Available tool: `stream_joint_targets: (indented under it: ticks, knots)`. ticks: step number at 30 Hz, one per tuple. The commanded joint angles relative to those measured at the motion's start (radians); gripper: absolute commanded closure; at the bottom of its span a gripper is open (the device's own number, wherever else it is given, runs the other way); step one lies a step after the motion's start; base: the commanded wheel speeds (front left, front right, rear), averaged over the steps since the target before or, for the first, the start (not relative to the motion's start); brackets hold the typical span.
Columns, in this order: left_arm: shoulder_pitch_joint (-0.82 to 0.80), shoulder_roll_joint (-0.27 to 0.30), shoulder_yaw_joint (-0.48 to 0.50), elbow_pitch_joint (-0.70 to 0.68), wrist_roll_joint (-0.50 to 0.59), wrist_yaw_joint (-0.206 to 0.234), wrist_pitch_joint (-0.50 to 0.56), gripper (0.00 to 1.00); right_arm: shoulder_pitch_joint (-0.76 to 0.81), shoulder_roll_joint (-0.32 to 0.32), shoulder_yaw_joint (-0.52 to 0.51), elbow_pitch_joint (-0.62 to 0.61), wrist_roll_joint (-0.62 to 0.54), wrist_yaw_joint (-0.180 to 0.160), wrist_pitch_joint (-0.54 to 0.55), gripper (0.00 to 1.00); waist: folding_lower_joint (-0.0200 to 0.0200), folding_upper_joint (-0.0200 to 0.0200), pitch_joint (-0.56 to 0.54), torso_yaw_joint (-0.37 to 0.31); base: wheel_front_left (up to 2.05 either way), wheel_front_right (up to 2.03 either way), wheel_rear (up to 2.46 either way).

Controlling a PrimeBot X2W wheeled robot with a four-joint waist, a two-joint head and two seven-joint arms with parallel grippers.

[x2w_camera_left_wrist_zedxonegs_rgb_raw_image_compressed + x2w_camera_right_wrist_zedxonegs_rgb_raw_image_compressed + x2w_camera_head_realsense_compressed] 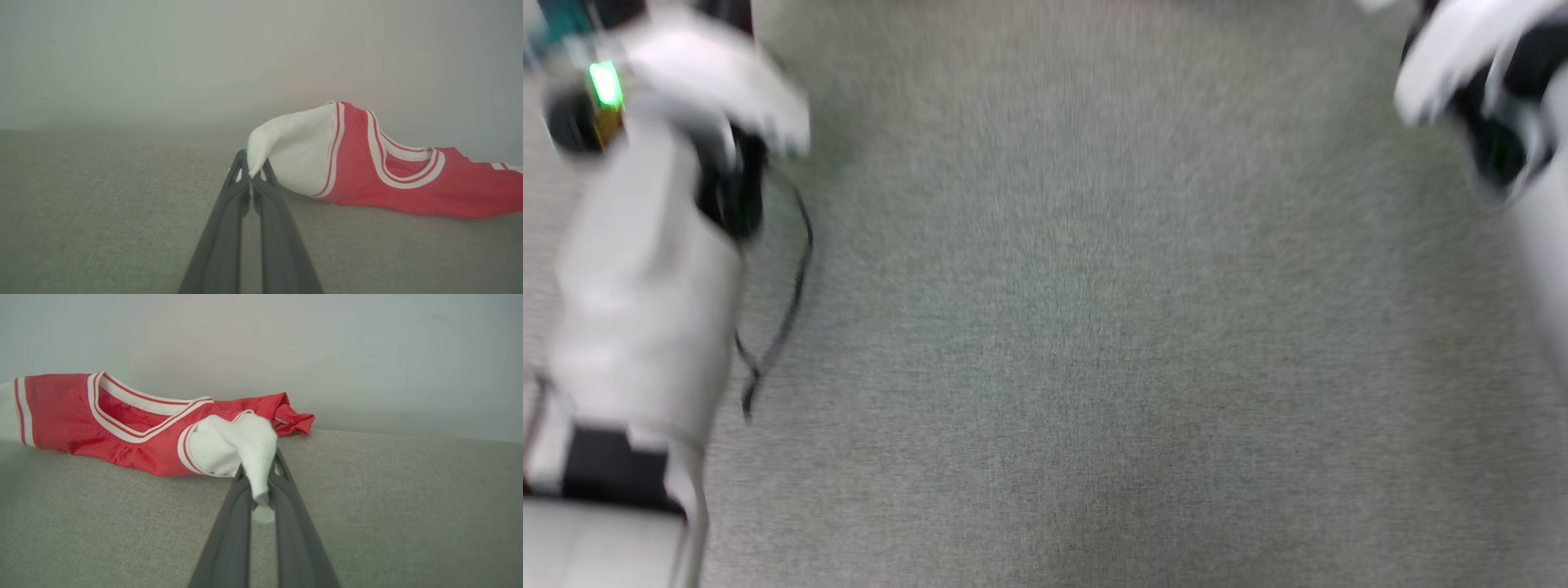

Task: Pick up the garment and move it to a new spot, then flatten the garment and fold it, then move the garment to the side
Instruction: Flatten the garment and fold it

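Garment (408,192) check-in from the remote seat: my left gripper (251,176) is clamped on the tip of one white sleeve (294,155). My right gripper (261,486) is clamped on the tip of the other sleeve (229,445), with a bit of white poking out between its fingers.

From those two pinches the shirt runs sideways across the grey cloth surface (102,212). It lies low, with the striped collar (408,171) roughly midway and open toward the wrist cameras. So for now its long axis is sleeve to sleeve, along the line between the pincers, close to the pale wall (163,61) behind. I can't tell where the hem points (some red is bunched up behind the right sleeve).

Handling guess: it's light, limp, slightly shiny jersey fabric, so it's probably a bit slippery and will sag wherever it isn't held. Sleeve tips are a thin hold, so I reckon shoulder seams or hem corners are safer grabs for flattening.
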Motion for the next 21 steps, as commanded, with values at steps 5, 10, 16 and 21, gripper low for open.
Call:
stream_joint_targets:
  ticks: [5,10,16,21]
  knots:
    - [0.248,-0.012,0.058,-0.075,-0.042,0.004,-0.010,1.00,0.266,-0.042,0.014,-0.086,0.080,-0.001,-0.016,1.00,0.0000,0.0000,-0.195,0.010,0.00,0.00,0.00]
    - [0.503,-0.003,0.124,-0.219,-0.035,0.034,-0.010,1.00,0.499,-0.082,0.008,-0.209,0.129,-0.001,-0.011,1.00,0.0000,0.0000,-0.303,0.004,0.00,0.00,0.00]
    - [0.814,0.016,0.146,-0.407,-0.034,0.085,-0.003,1.00,0.782,-0.117,-0.061,-0.376,0.137,-0.001,0.021,1.00,0.0000,0.0000,-0.399,-0.003,0.00,0.00,0.00]
    - [1.046,0.032,0.137,-0.606,-0.030,0.165,0.062,1.00,1.021,-0.087,-0.172,-0.515,0.093,-0.001,0.075,1.00,0.0000,0.0000,-0.443,-0.002,0.00,0.00,0.00]
